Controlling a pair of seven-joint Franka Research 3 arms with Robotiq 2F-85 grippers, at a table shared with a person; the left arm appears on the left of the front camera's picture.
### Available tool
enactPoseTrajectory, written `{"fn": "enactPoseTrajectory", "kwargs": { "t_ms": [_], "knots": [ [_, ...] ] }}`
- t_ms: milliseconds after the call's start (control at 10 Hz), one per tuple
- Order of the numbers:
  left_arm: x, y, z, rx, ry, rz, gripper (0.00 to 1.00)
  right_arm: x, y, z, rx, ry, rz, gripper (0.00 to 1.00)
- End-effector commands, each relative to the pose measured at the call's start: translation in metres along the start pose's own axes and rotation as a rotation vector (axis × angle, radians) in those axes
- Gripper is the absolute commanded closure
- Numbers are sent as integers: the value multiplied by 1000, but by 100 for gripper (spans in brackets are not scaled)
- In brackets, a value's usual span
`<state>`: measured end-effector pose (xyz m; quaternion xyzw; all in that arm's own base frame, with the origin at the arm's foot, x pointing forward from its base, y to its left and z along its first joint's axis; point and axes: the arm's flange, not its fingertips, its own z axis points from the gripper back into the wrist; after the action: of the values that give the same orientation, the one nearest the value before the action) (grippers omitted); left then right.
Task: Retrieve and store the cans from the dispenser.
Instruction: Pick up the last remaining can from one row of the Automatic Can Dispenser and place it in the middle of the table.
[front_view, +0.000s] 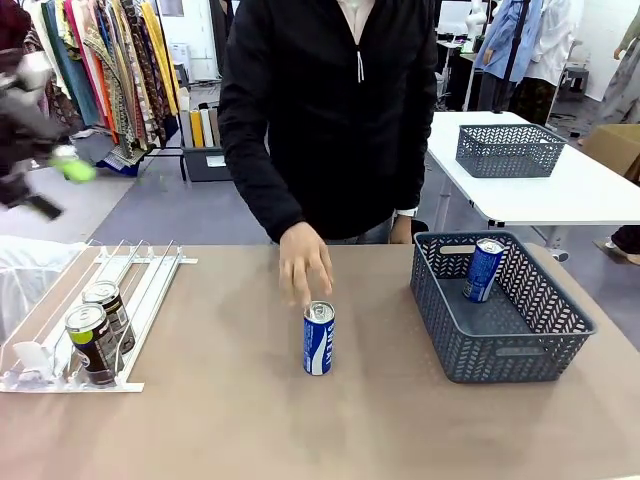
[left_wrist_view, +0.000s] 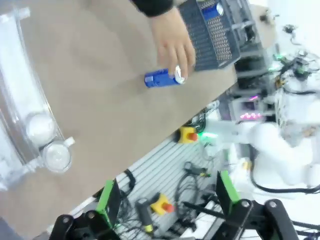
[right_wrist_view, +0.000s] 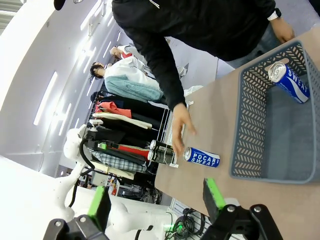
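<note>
Blue can (front_view: 318, 338), the person's hand (front_view: 303, 262) seemingly on its top: bring your left gripper (left_wrist_view: 166, 194) (spread wide, empty, like the right gripper (right_wrist_view: 156, 197)) in and you'd strike that hand.

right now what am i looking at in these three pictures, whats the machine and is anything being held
Two robot arms share a table with a person. The wide picture looks across it from between the arms; the other two come from cameras on each wrist, so they look tilted. The left gripper and the right gripper, black with green pads, are open and hold nothing. The person's hand is at the top of an upright blue can mid-table. A second blue can leans inside the grey basket. Two dark cans sit in the clear dispenser.
</note>
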<state>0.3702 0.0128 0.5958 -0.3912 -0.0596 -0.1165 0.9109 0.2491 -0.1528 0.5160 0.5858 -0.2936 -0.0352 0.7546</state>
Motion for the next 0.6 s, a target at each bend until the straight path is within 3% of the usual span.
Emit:
{"fn": "enactPoseTrajectory", "kwargs": {
  "t_ms": [0, 100, 300, 400, 500],
  "knots": [
    [-25, 68, 14, -193, -150, 166, 0, 3, 2, -2, 25, -18, 26, 0],
    [-46, 100, 20, -262, -247, 248, 0, 3, 2, -2, 25, -18, 26, 0],
    [-68, 129, 28, -315, -302, 290, 0, 3, 2, -2, 25, -18, 26, 0],
    [-73, 133, 33, -291, -315, 290, 0, 3, 2, -2, 25, -18, 26, 0],
    [-73, 141, 37, -291, -260, 322, 0, 3, 2, -2, 25, -18, 26, 0]
  ]
}}
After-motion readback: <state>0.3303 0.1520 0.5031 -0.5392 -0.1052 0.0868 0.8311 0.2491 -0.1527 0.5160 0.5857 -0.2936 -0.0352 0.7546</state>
